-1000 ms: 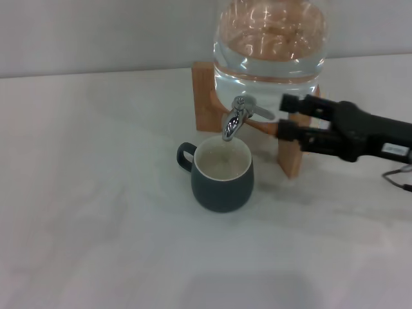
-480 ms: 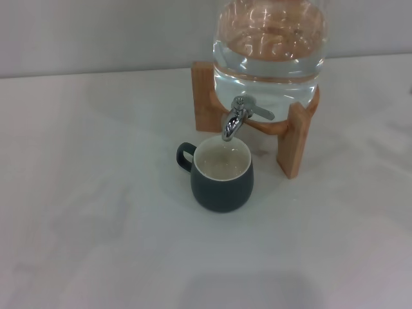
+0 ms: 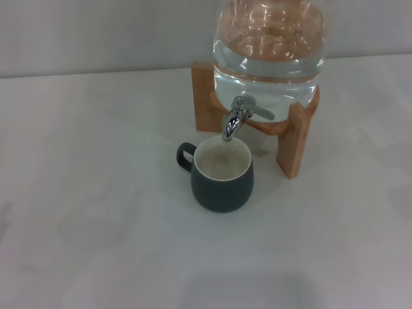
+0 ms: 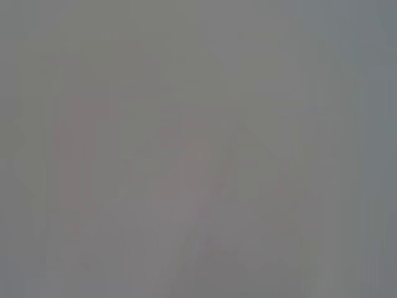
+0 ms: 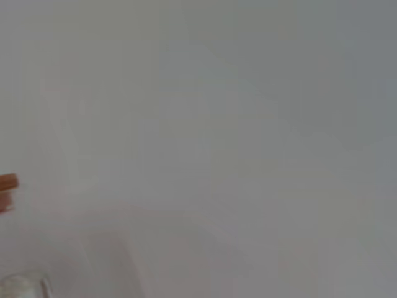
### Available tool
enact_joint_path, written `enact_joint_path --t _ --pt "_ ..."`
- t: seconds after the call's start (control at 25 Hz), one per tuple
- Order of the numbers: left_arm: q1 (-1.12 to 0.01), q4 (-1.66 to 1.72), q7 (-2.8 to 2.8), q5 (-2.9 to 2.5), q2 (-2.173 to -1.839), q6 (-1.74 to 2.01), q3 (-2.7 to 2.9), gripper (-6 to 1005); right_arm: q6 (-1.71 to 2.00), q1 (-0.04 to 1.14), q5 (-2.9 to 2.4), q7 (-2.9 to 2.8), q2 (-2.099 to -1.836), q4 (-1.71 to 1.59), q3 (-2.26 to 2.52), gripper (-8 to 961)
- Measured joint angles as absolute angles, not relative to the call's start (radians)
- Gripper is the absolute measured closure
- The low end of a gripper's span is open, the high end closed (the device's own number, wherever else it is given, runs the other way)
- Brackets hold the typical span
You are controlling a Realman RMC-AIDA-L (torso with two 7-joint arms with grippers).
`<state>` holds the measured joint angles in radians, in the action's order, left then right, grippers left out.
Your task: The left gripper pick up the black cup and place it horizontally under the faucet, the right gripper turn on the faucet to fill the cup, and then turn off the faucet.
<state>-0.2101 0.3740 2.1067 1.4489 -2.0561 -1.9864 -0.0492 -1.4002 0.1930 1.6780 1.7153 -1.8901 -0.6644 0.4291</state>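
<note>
Rounded dark grey-black mug (image 3: 222, 179) stands upright directly beneath the chrome lever spigot (image 3: 237, 119) of the clear glass water jar (image 3: 270, 48), liquid visible inside. No stream visible; task looks essentially finished. Neither gripper in view, left fingers half open, right fingers open.

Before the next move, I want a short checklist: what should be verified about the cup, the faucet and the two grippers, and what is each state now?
1. Rounded black cup stands upright on the white table: ok.
2. Cup's opening lies below the chrome faucet spout: ok.
3. No stream visible from the spout: ok.
4. Water level inside the cup: cannot tell.
5. Clear glass jar sits on its wooden stand: ok.
6. Left and right grippers away from the cup and faucet: ok, neither is in view.
</note>
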Motion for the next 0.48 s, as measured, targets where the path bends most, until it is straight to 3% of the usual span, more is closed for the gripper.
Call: enact_joint_path --t 0.16,0.4,0.48 --pt "-0.21 0.386 2.078 1.429 -2.06 -1.972 -0.052 547 -1.382 0.198 1.678 1.716 -1.9 -0.667 0.428 104" --pt "-0.208 0.408 2.055 1.423 -2.07 -1.964 -0.052 314 -1.385 0.198 1.681 1.716 -1.906 -0.665 0.426 104" --pt "-0.207 0.408 2.055 1.419 -2.07 -1.965 -0.051 314 -1.385 0.196 1.686 1.718 -1.908 -0.661 0.426 104"
